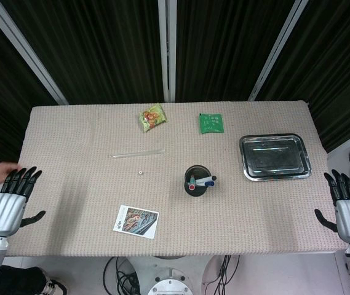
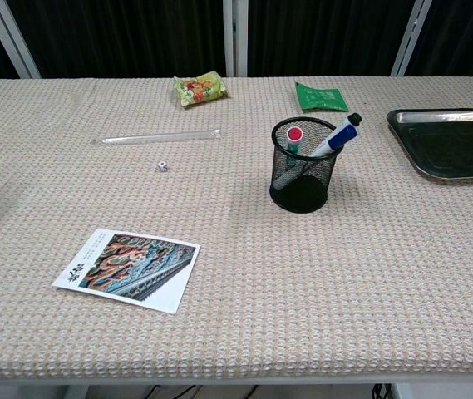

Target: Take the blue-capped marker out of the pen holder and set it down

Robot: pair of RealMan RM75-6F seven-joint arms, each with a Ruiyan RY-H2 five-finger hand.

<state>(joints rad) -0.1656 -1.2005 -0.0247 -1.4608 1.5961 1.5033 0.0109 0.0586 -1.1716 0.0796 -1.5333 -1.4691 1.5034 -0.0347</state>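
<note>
The blue-capped marker [image 2: 334, 139] leans in the mesh pen holder [image 2: 304, 166] mid-table, cap end up and tilting toward the steel tray [image 2: 448, 145], beside a red-capped marker [image 2: 293, 138]. Left hand [image 1: 13, 196] and right hand [image 1: 349, 206] wait at opposite edges, fingers spread, holding nothing.

Markers [image 2: 333, 140] stand in the holder [image 2: 303, 176], left of the tray [image 2: 450, 143].

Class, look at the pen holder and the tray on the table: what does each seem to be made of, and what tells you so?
Pen holder: probably black wire mesh, likely metal with a matte coat; the markers inside show through its wall.
Tray: looks like bare polished metal, perhaps steel; its silver base mirrors the surroundings and its raised rim glints.
</note>
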